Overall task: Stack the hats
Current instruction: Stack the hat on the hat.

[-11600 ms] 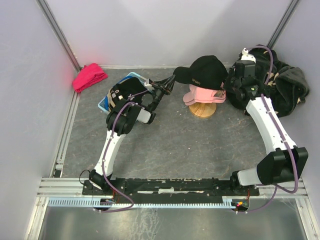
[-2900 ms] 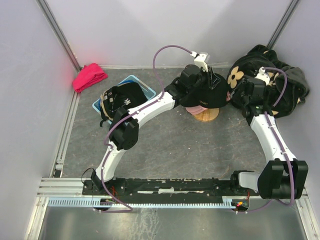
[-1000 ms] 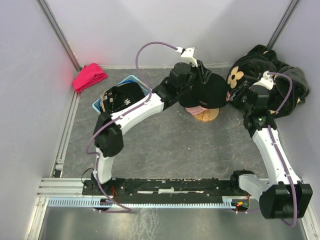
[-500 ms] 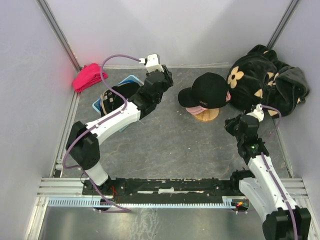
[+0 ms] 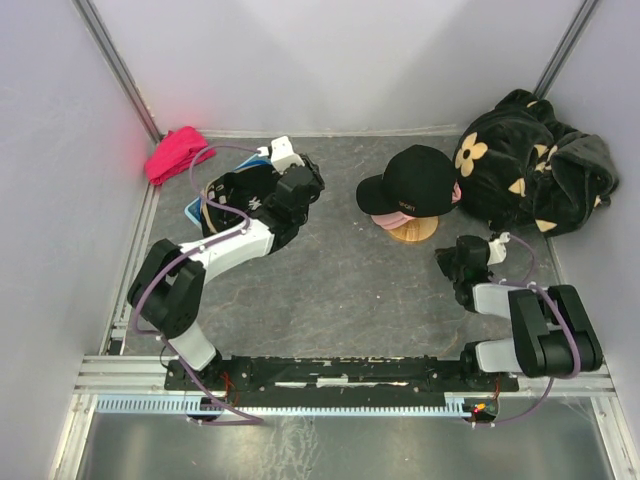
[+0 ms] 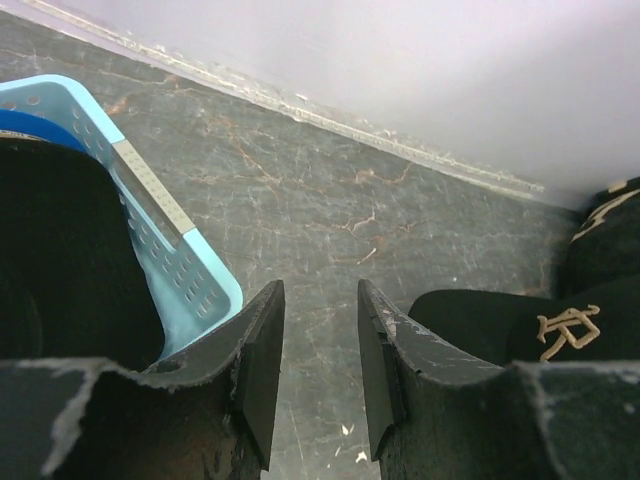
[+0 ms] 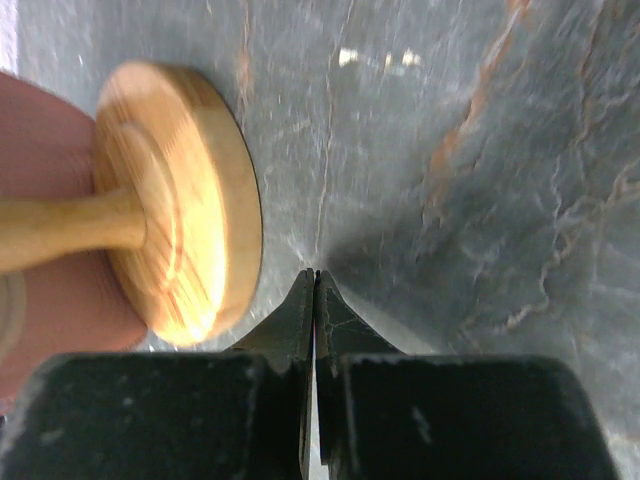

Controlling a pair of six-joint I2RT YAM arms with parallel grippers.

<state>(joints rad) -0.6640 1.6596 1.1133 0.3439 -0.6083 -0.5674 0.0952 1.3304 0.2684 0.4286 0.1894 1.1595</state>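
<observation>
At the far left of the table [image 5: 340, 290] lies a red-pink cloth bundle [image 5: 178, 153]. Next to it stands a light blue basket [image 5: 195, 209] with a black cap [image 5: 243, 190] inside. The left end effector [image 6: 320, 300] hovers at the basket's right edge, its fingers partly spread and holding nothing. Right of the centre, a black lettered cap [image 5: 420, 180] sits on top of a pink cap [image 5: 385, 218] on a wooden stand [image 5: 413, 231]. The right end effector [image 7: 314, 290] is low beside the stand's base, fingers pressed together, empty. A black flowered fabric [image 5: 530, 180] fills the far right corner.
</observation>
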